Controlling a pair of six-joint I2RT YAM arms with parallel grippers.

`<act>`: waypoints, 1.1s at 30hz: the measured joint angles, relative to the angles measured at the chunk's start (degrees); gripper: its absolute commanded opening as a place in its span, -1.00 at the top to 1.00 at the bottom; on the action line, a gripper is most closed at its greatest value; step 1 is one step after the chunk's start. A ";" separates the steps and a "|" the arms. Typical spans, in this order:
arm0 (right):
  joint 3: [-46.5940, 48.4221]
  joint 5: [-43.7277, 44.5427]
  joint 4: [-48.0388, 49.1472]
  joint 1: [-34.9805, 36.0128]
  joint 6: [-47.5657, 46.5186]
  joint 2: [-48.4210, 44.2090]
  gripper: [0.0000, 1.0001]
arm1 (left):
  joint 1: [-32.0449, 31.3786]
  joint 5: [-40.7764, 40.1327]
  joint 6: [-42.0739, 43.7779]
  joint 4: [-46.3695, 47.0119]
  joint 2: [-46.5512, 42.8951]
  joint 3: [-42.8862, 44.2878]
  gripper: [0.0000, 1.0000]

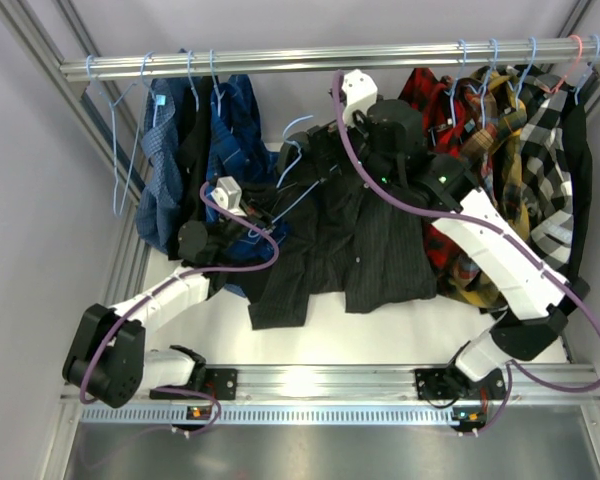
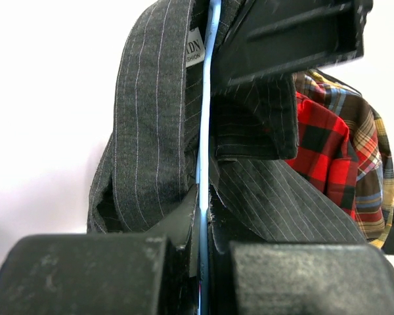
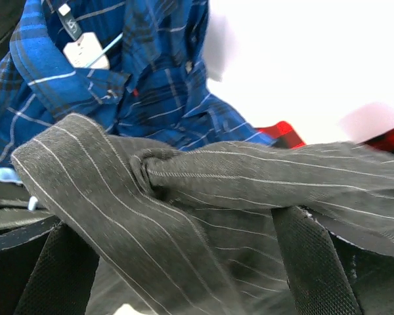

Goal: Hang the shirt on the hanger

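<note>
Shirt [image 1: 375, 250] sprawled on the table [image 1: 380, 335], collar end at the far side, from the top cam. Left wrist: left gripper [image 2: 202, 262] pinched shut on the hanger [image 2: 207, 98] wire. Right wrist: right gripper [image 3: 190, 262] spread wide, shirt fabric draped over its fingers [image 3: 308, 262].

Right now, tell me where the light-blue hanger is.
The hanger sits centre-left in the top view, below the rail, pinched in the left gripper, its wire running into the collar of the shirt.
</note>
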 measured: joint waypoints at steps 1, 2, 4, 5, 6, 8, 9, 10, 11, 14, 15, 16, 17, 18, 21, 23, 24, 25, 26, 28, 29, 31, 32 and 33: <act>0.00 0.39 0.02 0.00 -1.05 -0.55 -0.99 | 0.00 0.20 0.00 0.31 0.00 -0.09 1.00; 0.00 0.61 0.00 0.00 -1.90 -1.03 -0.99 | 0.00 0.42 -0.04 0.42 0.00 -0.13 1.00; 0.00 1.25 0.02 0.00 -3.76 -2.10 -0.99 | 0.00 0.98 -0.17 0.76 0.00 -0.13 1.00; 0.00 1.60 0.04 0.00 -4.57 -2.62 -0.99 | 0.00 1.29 -0.28 0.90 0.00 -0.13 1.00; 0.00 1.88 0.04 0.00 -5.22 -3.08 -0.99 | 0.00 1.53 -0.35 1.01 0.02 -0.13 1.00; -0.02 2.10 0.07 0.00 -6.38 -3.82 -0.99 | 0.00 1.84 -0.50 1.25 0.07 -0.37 1.00; -0.20 2.08 0.20 0.00 -7.04 -4.24 -0.99 | 0.00 1.90 -0.52 1.27 0.09 -0.55 1.00; -0.87 1.64 0.57 0.00 -7.65 -4.85 -0.99 | 0.00 1.97 -0.57 1.33 0.22 -0.61 1.00; -2.08 0.55 0.85 0.00 -8.52 -5.75 -0.99 | 0.00 2.14 -0.70 1.42 0.50 -0.61 1.00; -9.62 -3.89 3.28 0.13 -11.91 -9.73 -0.99 | -0.02 2.49 -1.42 1.79 2.19 -0.61 1.00; -13.03 -5.20 4.68 0.44 -13.18 -11.28 -0.99 | -0.02 2.54 -1.68 1.97 2.80 -0.61 1.00; -16.39 -6.51 6.10 0.81 -14.23 -12.72 -0.99 | -0.04 2.62 -2.03 2.01 3.67 -0.61 1.00; -19.08 -7.85 6.71 1.20 -15.13 -13.75 -0.99 | -0.04 2.73 -2.29 2.01 4.44 -0.61 1.00; -21.05 -9.03 7.39 1.57 -15.74 -14.34 -0.99 | -0.04 2.78 -2.54 1.99 5.07 -0.61 1.00; -24.44 -10.54 10.38 1.88 -17.00 -14.99 -0.99 | -0.04 2.80 -3.52 1.99 6.21 -0.61 1.00; -25.86 -10.60 12.41 1.88 -17.53 -15.63 -0.99 | -0.04 2.97 -4.09 2.03 6.56 -0.61 1.00; -26.45 -10.60 13.94 1.88 -17.70 -16.06 -0.99 | -0.04 3.04 -4.44 2.08 6.71 -0.61 1.00; -27.06 -10.62 15.17 1.88 -17.92 -16.48 -0.99 | -0.04 3.19 -4.79 2.16 6.91 -0.61 1.00; -27.80 -10.67 16.83 1.88 -18.01 -17.05 -0.99 | -0.04 3.26 -5.05 2.23 7.15 -0.61 1.00; -29.77 -10.75 21.00 1.88 -18.08 -18.27 -0.99 | -0.04 3.52 -5.42 2.32 7.56 -0.61 1.00; -30.47 -10.80 22.62 1.88 -18.08 -18.69 -0.99 | -0.04 3.76 -5.66 2.38 7.76 -0.61 1.00; -31.30 -10.91 26.18 1.88 -18.05 -18.99 -0.99 | -0.04 4.33 -6.32 2.47 8.31 -0.61 1.00; -31.54 -10.97 28.09 1.88 -18.05 -18.97 -0.99 | -0.04 4.35 -6.40 2.47 8.41 -0.61 1.00; -31.54 -11.17 29.35 1.88 -18.05 -18.84 -0.99 | -0.04 4.52 -6.51 2.47 8.55 -0.59 1.00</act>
